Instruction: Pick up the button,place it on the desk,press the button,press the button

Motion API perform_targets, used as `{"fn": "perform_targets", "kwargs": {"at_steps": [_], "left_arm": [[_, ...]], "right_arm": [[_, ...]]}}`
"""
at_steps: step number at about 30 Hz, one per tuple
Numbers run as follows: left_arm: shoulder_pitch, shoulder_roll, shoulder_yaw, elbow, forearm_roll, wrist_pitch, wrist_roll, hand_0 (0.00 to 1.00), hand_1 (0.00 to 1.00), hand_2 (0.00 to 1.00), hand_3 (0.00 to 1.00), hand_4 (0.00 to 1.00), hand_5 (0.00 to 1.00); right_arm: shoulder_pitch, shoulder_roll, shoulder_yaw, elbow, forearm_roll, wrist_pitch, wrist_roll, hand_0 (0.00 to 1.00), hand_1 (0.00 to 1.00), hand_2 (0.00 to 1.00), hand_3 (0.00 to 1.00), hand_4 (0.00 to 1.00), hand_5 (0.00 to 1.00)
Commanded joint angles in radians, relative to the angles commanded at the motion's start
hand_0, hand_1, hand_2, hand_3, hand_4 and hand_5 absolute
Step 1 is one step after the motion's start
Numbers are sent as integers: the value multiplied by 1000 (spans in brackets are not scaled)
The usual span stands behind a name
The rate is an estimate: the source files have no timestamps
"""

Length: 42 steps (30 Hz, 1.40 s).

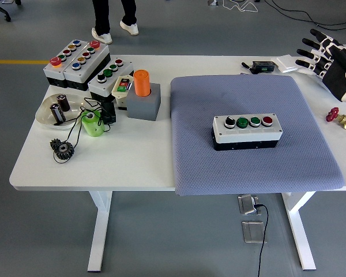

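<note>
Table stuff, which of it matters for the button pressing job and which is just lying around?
Job:
button box with four buttons
grey mat beneath it
right hand, fingers spread, holding nothing

Lying about:
four more button boxes
orange cylinder in its grey block
clear dish
green cup
black gear
brass valve

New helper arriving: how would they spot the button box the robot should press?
Find the grey mat covering the table's right half. The button box sits alone at its middle, with four buttons in a row; the other boxes crowd the table's far left corner.
</note>
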State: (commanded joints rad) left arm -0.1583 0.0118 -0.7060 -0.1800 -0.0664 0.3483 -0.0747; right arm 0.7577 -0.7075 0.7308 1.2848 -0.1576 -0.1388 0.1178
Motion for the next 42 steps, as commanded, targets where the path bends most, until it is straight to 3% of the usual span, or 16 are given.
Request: {"fn": "perform_targets", "kwargs": {"at_steps": [16, 23, 28, 42], "left_arm": [[-5, 1, -1, 0, -7, 0, -1, 655, 703, 724, 499, 321, 964], [-12, 3, -7, 0, 0, 0, 1, 656, 703, 725, 499, 322, 964], [-17, 5, -11, 0, -2, -2, -4, 655, 703, 725, 500, 324, 968], [-8, 0, -6, 0, -1, -2, -1, 656, 703, 725, 501, 324, 968]], "right_arm": [[3, 1, 19, 3, -12, -4, 2, 764, 737, 819, 907, 599, 473], [18, 8, 24, -29, -4, -17, -12, 765, 736, 813, 907, 598, 471], [7, -7, 27, -6, -11, -12, -16, 763, 737, 807, 907, 589, 465], [-8, -4, 23, -7, 9, -7, -17, 760, 734, 810, 907, 586, 463]]}}
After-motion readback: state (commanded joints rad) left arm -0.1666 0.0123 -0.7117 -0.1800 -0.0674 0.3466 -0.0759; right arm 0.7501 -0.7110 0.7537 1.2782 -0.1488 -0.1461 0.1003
